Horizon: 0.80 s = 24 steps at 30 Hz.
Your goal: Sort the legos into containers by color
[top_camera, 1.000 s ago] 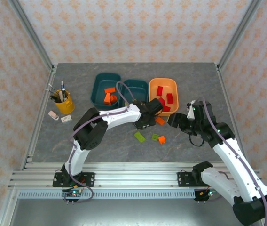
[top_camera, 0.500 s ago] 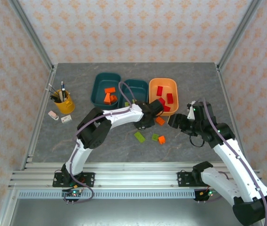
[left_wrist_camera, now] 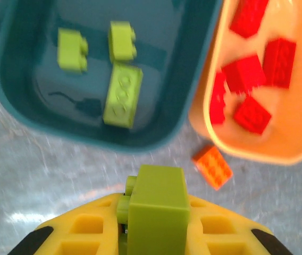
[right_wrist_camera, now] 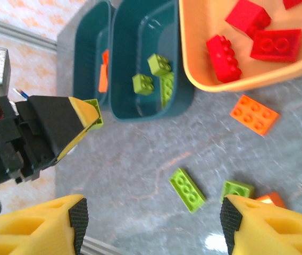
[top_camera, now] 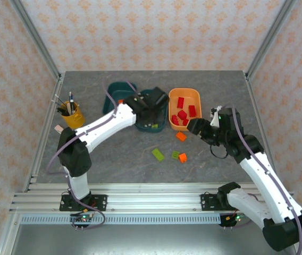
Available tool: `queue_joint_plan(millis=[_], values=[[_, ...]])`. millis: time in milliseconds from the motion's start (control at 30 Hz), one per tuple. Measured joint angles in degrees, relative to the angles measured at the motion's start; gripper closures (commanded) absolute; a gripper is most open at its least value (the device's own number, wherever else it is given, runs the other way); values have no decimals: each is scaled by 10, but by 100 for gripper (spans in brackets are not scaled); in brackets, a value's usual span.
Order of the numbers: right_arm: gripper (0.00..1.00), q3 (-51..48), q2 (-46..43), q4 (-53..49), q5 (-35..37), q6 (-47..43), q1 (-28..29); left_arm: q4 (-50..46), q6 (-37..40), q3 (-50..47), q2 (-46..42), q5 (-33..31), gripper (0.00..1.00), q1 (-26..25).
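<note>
My left gripper point(left_wrist_camera: 156, 208) is shut on a lime green lego point(left_wrist_camera: 157, 202), held over the near rim of the middle teal container point(left_wrist_camera: 188, 114), which holds three green legos point(left_wrist_camera: 122, 94). From above, that gripper point(top_camera: 150, 118) hangs at the same tub point(top_camera: 160, 96). The orange container point(top_camera: 185, 93) holds several red legos point(top_camera: 181, 114). The left teal container point(top_camera: 111, 93) is partly hidden by the arm. My right gripper point(right_wrist_camera: 153, 215) is open and empty above a flat green lego point(right_wrist_camera: 187, 189), a second green one point(right_wrist_camera: 237, 189) and an orange one point(right_wrist_camera: 270, 198). Another orange lego point(right_wrist_camera: 254, 115) lies in front of the orange tub.
A yellow cup with pens point(top_camera: 72, 116) and two small erasers point(top_camera: 60, 129) sit at the left. The left arm's long link point(top_camera: 100, 127) crosses the table diagonally. Metal frame rails point(top_camera: 140, 196) run along the near edge.
My left gripper has shut on a green lego and swung from the table in front of the orange tub back and left over the middle teal tub. The right gripper shifted slightly left.
</note>
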Motion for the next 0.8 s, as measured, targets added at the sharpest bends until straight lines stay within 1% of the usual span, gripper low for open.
queue_joint_plan(millis=[67, 167, 367, 500, 667, 800], values=[[31, 9, 26, 28, -1, 16, 0, -4, 25, 36, 35, 2, 81, 34], [32, 25, 65, 56, 0, 34, 0, -15, 66, 119, 118, 2, 81, 72], [31, 44, 132, 118, -2, 77, -1, -30, 124, 259, 268, 12, 79, 104], [31, 46, 162, 147, -3, 102, -2, -42, 144, 320, 332, 19, 75, 115], [31, 67, 182, 152, -3, 109, -2, -50, 161, 355, 377, 31, 60, 122], [31, 71, 186, 147, -2, 104, -2, -60, 166, 356, 380, 34, 49, 122]])
